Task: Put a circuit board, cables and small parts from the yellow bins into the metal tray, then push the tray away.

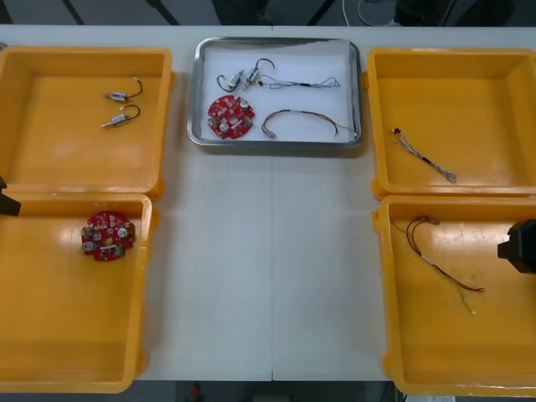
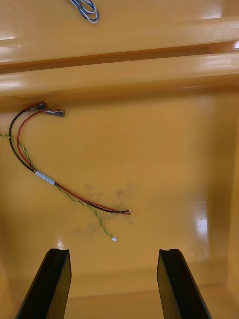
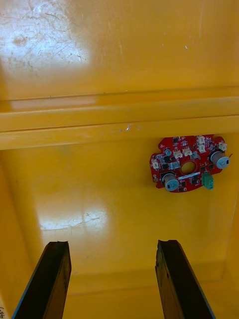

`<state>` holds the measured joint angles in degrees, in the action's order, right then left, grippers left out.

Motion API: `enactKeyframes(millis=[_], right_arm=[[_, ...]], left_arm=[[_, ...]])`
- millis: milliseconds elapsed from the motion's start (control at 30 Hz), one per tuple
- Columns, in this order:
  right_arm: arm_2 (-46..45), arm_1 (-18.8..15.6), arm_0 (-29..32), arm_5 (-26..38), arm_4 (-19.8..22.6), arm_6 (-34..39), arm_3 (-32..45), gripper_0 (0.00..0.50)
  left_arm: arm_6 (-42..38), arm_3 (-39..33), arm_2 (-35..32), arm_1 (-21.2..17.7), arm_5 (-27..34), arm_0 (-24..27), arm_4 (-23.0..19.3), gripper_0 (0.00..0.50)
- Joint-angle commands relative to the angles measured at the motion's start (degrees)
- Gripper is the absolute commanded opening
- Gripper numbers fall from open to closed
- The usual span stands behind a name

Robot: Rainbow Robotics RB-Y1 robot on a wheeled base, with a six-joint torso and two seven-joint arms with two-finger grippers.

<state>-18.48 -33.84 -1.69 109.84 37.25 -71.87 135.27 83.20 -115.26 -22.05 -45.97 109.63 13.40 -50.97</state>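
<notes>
The metal tray [image 1: 199, 134], white inside, stands at the table's far middle. It holds a red circuit board [image 1: 229, 115], two small metal parts [image 1: 241, 79], a blue and white cable [image 1: 298, 82] and a red and yellow cable [image 1: 298, 120]. My right gripper [image 2: 114, 279] hangs open over the near right bin [image 1: 444, 368], short of a red and black cable [image 2: 50, 179] lying ahead of its fingers. My left gripper [image 3: 112, 279] is open over the near left bin [image 1: 50, 335]. A second circuit board [image 3: 188, 163] lies ahead of it, toward one finger's side.
In the far left bin [image 1: 50, 159] lie two small metal parts [image 1: 121, 107]. A twisted blue and white cable [image 1: 425, 156] rests in the far right bin [image 1: 486, 92]. Both arms sit at the table's side edges, the right arm [image 1: 519, 245] over its near bin.
</notes>
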Motion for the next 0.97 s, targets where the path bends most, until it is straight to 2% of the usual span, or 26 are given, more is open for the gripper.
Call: enactKeyframes(millis=[33, 967], right_arm=[[-0.60, -1.94, 1.17, 0.16, 0.72, -3.10, 0.35, 0.500], [-0.60, -1.94, 1.17, 0.16, 0.72, -3.10, 0.35, 0.500]], left_arm=[[-3.66, -1.72, -1.59, -2.46, 0.37, -0.83, 0.08, 0.500], [-3.66, -1.72, -1.59, -2.46, 0.37, -0.83, 0.08, 0.500]])
